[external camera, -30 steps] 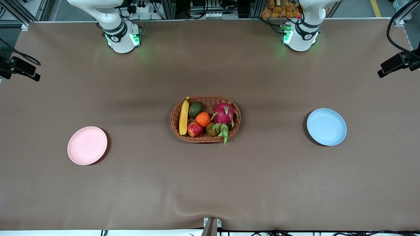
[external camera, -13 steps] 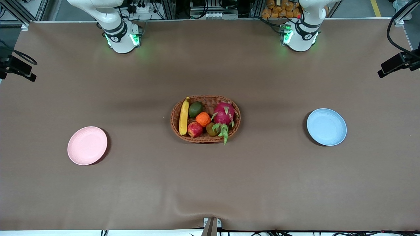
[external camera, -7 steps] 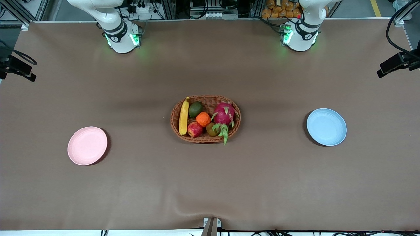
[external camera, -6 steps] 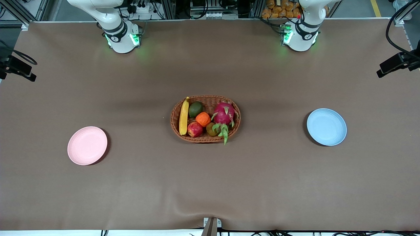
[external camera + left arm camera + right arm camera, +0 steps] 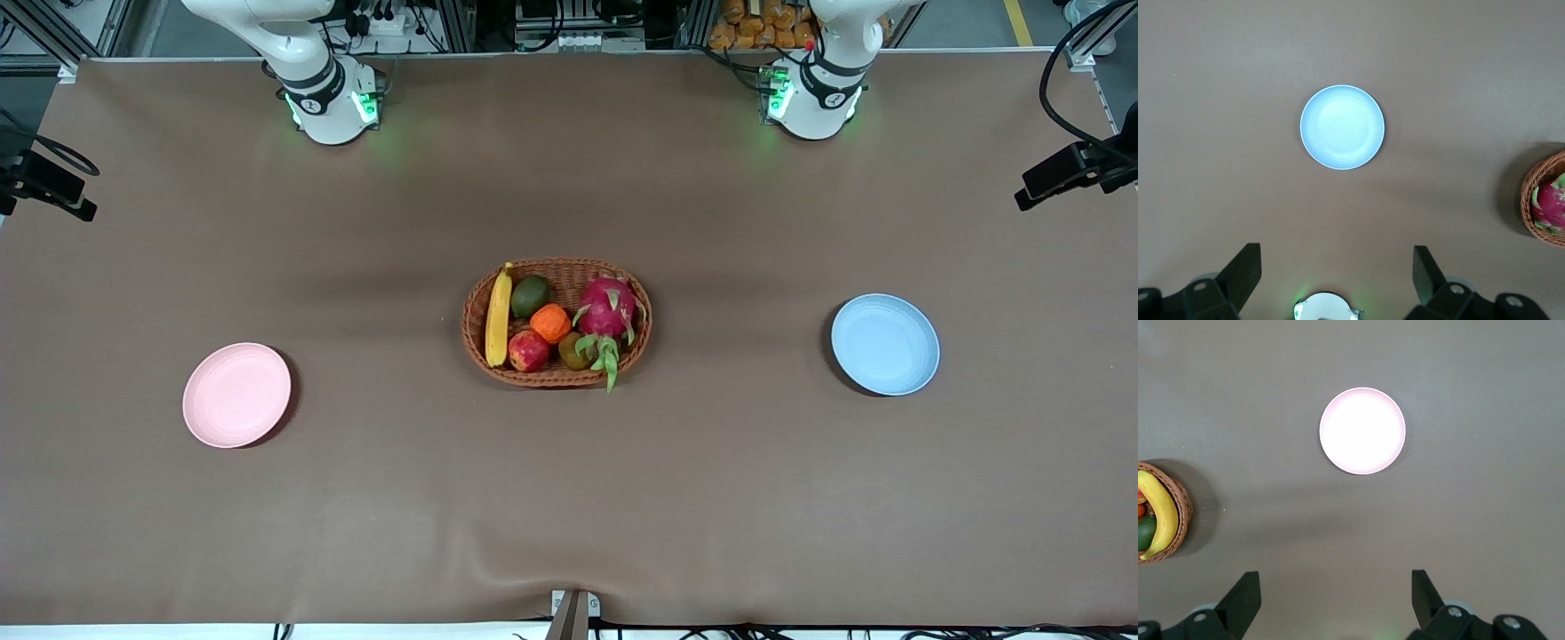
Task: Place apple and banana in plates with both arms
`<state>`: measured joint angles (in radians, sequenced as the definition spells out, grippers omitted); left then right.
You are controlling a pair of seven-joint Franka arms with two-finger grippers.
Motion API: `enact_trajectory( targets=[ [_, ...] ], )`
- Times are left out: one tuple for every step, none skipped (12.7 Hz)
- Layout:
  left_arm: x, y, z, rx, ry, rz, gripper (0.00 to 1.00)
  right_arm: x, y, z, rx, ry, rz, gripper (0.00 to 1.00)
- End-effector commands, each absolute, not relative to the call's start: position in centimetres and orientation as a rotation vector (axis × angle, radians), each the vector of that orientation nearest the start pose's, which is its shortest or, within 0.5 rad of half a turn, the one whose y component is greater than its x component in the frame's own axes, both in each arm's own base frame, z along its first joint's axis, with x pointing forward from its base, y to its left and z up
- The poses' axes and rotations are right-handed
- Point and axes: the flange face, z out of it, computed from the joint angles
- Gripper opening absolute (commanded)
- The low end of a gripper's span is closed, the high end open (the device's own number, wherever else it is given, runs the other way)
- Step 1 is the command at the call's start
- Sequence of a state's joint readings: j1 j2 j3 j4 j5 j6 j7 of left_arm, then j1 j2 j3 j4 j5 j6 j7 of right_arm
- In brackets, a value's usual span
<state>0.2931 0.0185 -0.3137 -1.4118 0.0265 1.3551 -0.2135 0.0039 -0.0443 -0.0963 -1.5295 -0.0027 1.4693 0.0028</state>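
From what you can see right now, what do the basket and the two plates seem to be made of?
The basket looks like woven brown wicker: its rim and walls show a plaited weave. The pink plate and the blue plate look like matte plastic or a similar moulded material: smooth pastel surfaces, no glossy shine, faint concentric rings in the left wrist view. The exact material cannot be told.

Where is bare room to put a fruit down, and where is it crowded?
Both plates are bare: the pink plate toward the right arm's end, the blue plate toward the left arm's end. Bare cloth lies between each plate and the basket. The basket is crowded: banana, apple, orange, dragon fruit packed together.
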Motion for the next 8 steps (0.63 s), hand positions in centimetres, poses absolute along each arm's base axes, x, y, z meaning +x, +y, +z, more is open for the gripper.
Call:
enact_trajectory(
  targets=[
    [53.93,-0.65,66.69,-3.095,-0.280,0.136,1.00,52.80,-5.14,66.54,-3.145,0.168,0.010,1.00],
    [53.94,-0.50,66.62,-3.096,-0.284,0.139,1.00,52.80,-5.14,66.54,-3.145,0.168,0.010,1.00],
    [53.93,-0.28,66.47,-3.096,-0.289,0.146,1.00,52.78,-5.24,66.61,-3.147,0.171,0.008,1.00],
    [53.88,-0.21,66.55,-3.095,-0.296,0.144,1.00,52.78,-5.24,66.82,-3.147,0.171,0.001,1.00],
    [53.88,-0.45,66.62,-3.094,-0.301,0.141,1.00,52.77,-5.24,66.89,-3.147,0.171,-0.001,1.00],
    [53.88,-0.37,66.55,-3.094,-0.303,0.144,1.00,52.78,-5.22,66.82,-3.145,0.171,0.001,1.00],
    [53.81,-0.21,66.50,-3.094,-0.296,0.153,1.00,52.78,-5.22,66.89,-3.145,0.171,-0.002,1.00],
    [53.90,-0.42,66.34,-3.095,-0.289,0.158,1.00,52.78,-5.14,66.89,-3.145,0.169,-0.002,1.00]
  ],
)
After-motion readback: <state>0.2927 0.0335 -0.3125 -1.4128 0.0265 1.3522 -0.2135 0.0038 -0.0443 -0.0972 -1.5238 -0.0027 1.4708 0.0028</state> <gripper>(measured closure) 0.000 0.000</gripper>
